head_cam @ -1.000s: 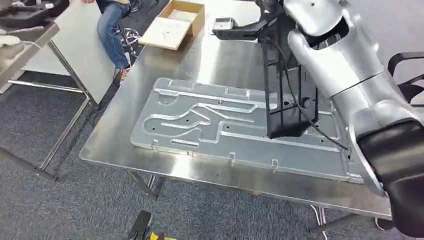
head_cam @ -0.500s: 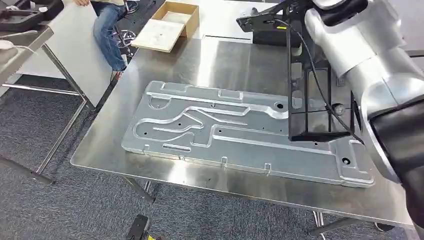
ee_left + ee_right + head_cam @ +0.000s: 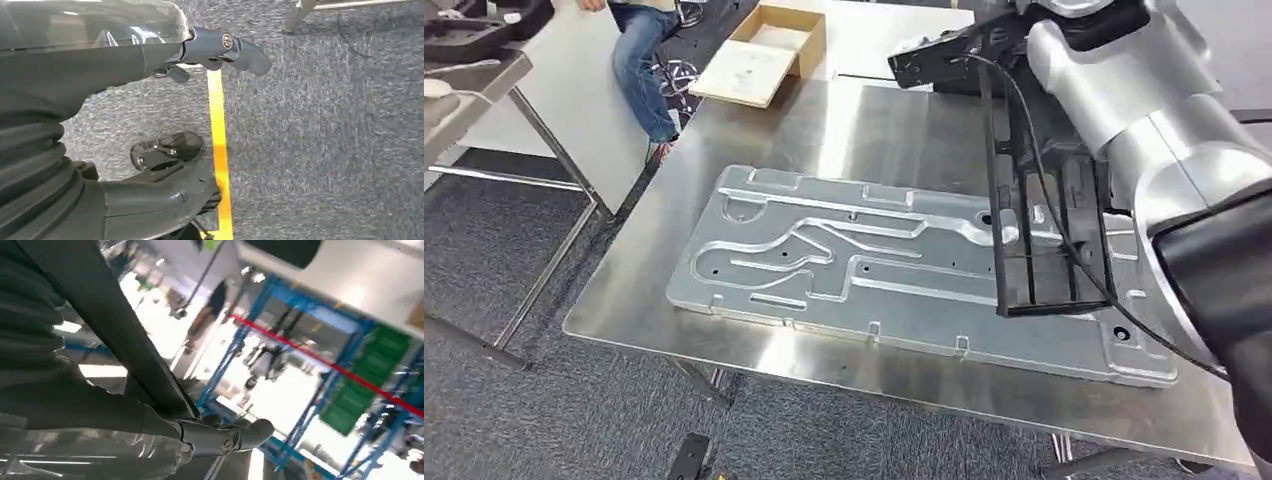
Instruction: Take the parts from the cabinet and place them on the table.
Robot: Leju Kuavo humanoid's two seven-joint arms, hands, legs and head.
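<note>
- Closest to the camera in the head view, the right arm (image 3: pixel 1164 170) comes in big and silver from the lower right, with a dark cover near the edge of the frame.
- Just past it, a black frame part (image 3: pixel 1049 235) hangs upright over the steel table (image 3: pixel 724 330), its lower edge down at the big stamped metal plate (image 3: pixel 874 265) that lies flat there. Can't tell if it's touching the plate or just above it.
- The head view hides the right hand behind the arm. The right wrist view fills that in: the right hand (image 3: pixel 200 432) has its thumb and fingers wrapped around a dark bar (image 3: pixel 115 330) of the part, so it's gripping it firmly.
- The left wrist view is a totally different scene: the left hand (image 3: pixel 200 55) hangs over grey carpet with a yellow floor line (image 3: pixel 217 150) below it. Fingers are loosely apart and it holds nothing.
- Farther back on the table, a cardboard box (image 3: pixel 769 50) sits near the far left corner, lid open.
- Beyond that, left of the table, a person in jeans (image 3: pixel 639 60) is seated, and another table (image 3: pixel 464 80) with dark parts pokes in at the far left.
- The right wrist view also catches blurry blue racking (image 3: pixel 310 390) in the background, which the head view doesn't have.
</note>
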